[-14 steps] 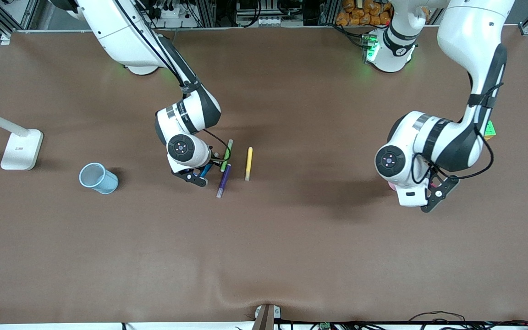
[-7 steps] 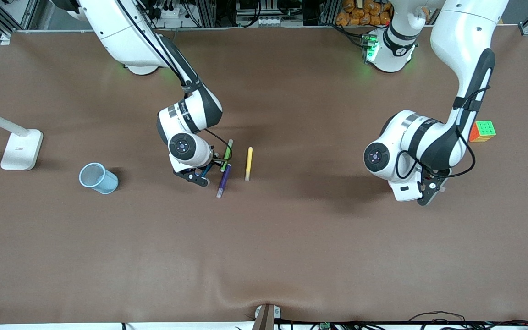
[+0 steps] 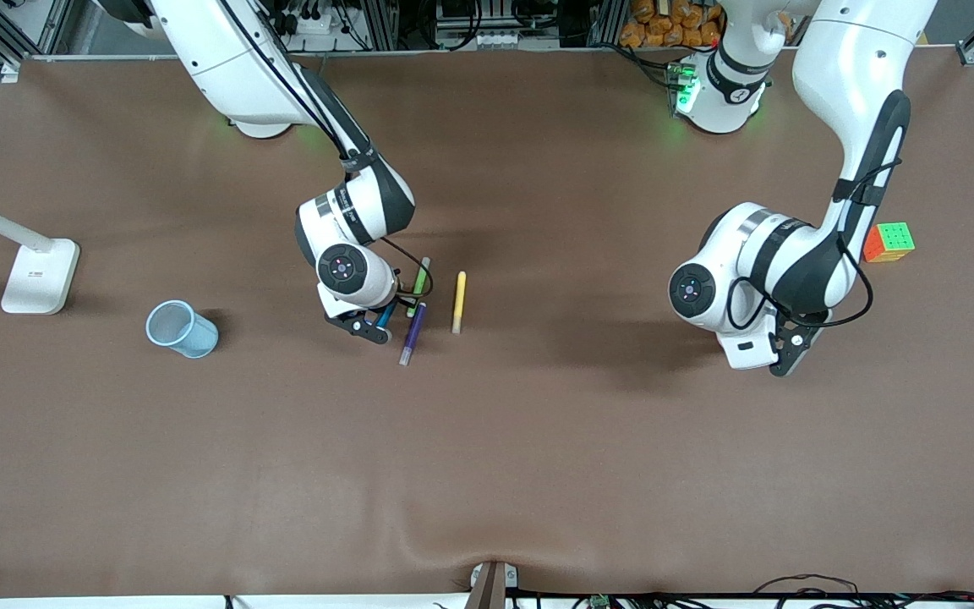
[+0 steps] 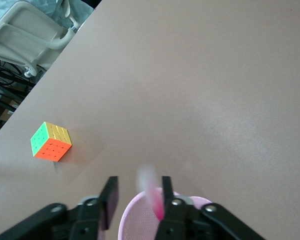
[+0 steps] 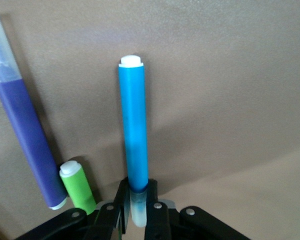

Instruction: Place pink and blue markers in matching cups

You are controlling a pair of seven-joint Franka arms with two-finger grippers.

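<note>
You've got the blue cup sitting alone toward the right arm's end of the table. Well away from it, the right gripper is clamped on the blue marker, beside the purple pen and green pen. The left gripper has let go, its fingers parted around the pink marker tilting into the pink cup.

Right end effector grips blue marker.
</note>
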